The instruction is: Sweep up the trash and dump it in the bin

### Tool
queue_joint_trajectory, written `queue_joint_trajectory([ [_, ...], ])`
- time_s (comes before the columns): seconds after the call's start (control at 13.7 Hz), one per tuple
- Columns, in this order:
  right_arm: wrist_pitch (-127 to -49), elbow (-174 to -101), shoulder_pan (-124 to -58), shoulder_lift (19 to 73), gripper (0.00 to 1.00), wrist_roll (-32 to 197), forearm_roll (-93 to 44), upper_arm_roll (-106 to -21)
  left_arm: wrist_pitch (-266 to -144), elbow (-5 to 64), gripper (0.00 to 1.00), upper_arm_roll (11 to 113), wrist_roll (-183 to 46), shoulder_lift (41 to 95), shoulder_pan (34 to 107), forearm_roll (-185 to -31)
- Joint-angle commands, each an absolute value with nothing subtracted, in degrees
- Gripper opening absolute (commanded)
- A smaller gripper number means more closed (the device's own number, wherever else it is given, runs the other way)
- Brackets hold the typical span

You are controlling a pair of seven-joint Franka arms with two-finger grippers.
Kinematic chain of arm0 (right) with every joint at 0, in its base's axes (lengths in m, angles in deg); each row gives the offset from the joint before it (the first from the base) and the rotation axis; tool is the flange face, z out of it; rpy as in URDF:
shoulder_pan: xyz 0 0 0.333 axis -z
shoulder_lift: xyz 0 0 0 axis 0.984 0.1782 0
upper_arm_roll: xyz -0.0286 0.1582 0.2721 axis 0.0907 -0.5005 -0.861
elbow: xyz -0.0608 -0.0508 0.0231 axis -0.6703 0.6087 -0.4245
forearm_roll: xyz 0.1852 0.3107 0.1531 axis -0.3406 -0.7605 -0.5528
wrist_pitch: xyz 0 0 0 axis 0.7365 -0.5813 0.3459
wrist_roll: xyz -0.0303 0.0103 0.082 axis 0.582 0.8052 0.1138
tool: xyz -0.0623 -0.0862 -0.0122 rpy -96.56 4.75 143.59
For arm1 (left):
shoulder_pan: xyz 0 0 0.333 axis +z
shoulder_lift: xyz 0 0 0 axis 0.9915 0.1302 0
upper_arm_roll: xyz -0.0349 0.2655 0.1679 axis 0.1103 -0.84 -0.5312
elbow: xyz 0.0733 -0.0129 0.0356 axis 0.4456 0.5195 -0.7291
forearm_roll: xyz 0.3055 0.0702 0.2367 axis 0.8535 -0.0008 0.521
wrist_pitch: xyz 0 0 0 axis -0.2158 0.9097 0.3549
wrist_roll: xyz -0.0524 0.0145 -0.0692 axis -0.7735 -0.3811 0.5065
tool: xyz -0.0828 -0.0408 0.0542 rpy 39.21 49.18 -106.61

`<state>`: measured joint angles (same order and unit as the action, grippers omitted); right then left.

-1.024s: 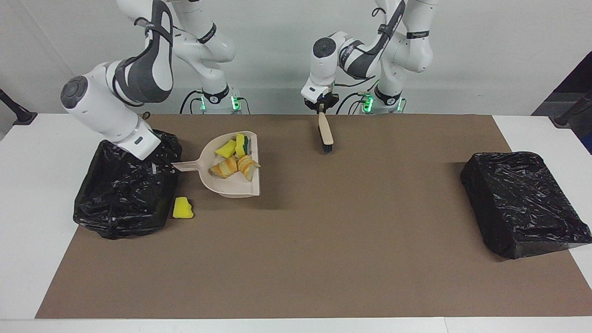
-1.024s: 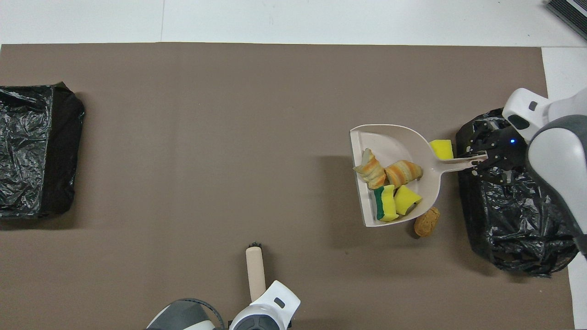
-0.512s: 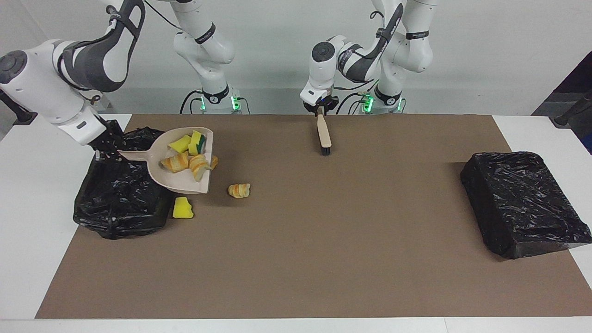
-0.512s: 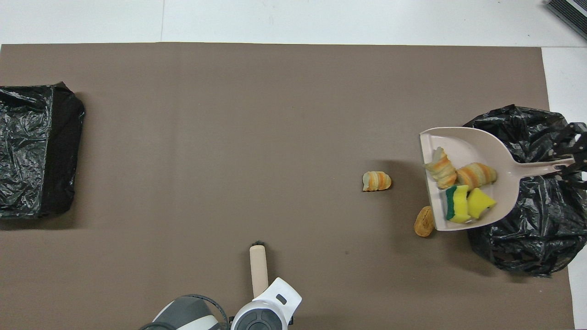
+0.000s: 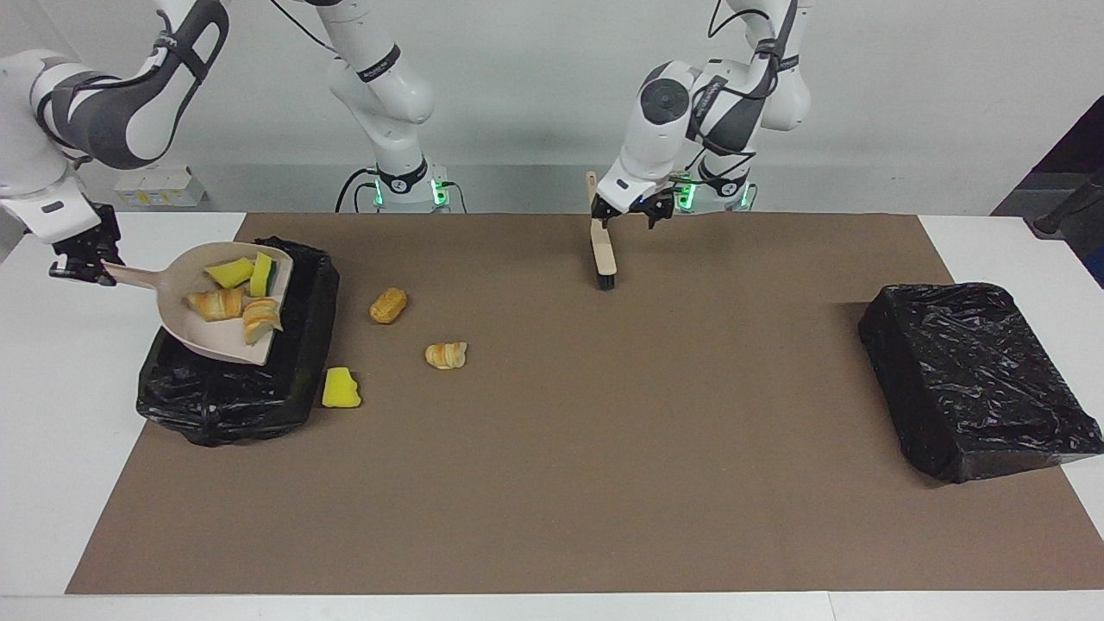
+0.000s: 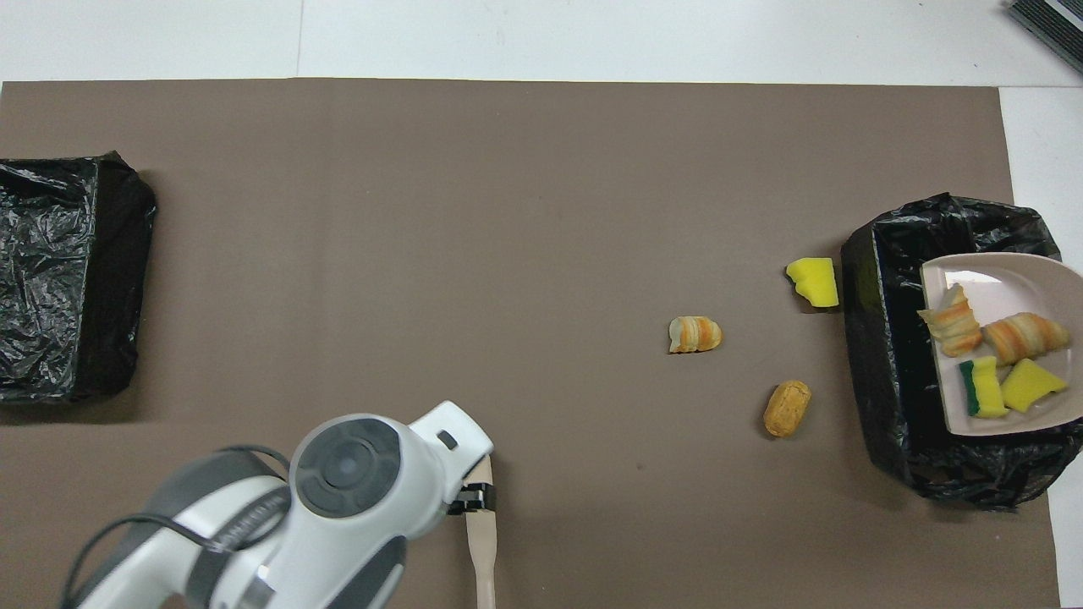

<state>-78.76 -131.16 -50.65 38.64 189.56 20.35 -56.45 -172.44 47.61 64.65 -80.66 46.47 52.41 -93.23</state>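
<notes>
Right jaws on dustpan (image 5: 197, 335) (left apart)

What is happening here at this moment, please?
Two robot arms are cleaning trash off a brown mat. The right gripper holds a dustpan by its handle over a black bin; it carries two yellow sponge bits and two bread pieces, not yet dumped. A sponge bit, a striped roll and a brown bun lie on the mat beside the bin. The left gripper, open, is beside the brush, which stands tilted with its bristles on the mat. A second black bin sits at the left arm's end.
</notes>
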Motion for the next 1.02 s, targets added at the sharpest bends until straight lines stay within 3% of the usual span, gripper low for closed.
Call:
queue_joint_trajectory([
  [0.0,-79.07,-131.19,-51.07,38.4,0.0,187.27,26.54,-57.35,-163.91,36.8,1.0,65.27,-72.93,47.02,60.0,-89.24],
  [0.37,-78.37,-132.52,-56.09,38.05,0.0,181.63,40.08,-58.14,-154.49,23.08,1.0,64.74,-58.5,47.71,71.51,-87.81],
  [0.95,-74.68,-131.81,-55.91,32.43,0.0,184.35,44.59,-58.14,-151.75,10.76,1.0,64.65,-50.67,55.7,78.39,-84.4],
])
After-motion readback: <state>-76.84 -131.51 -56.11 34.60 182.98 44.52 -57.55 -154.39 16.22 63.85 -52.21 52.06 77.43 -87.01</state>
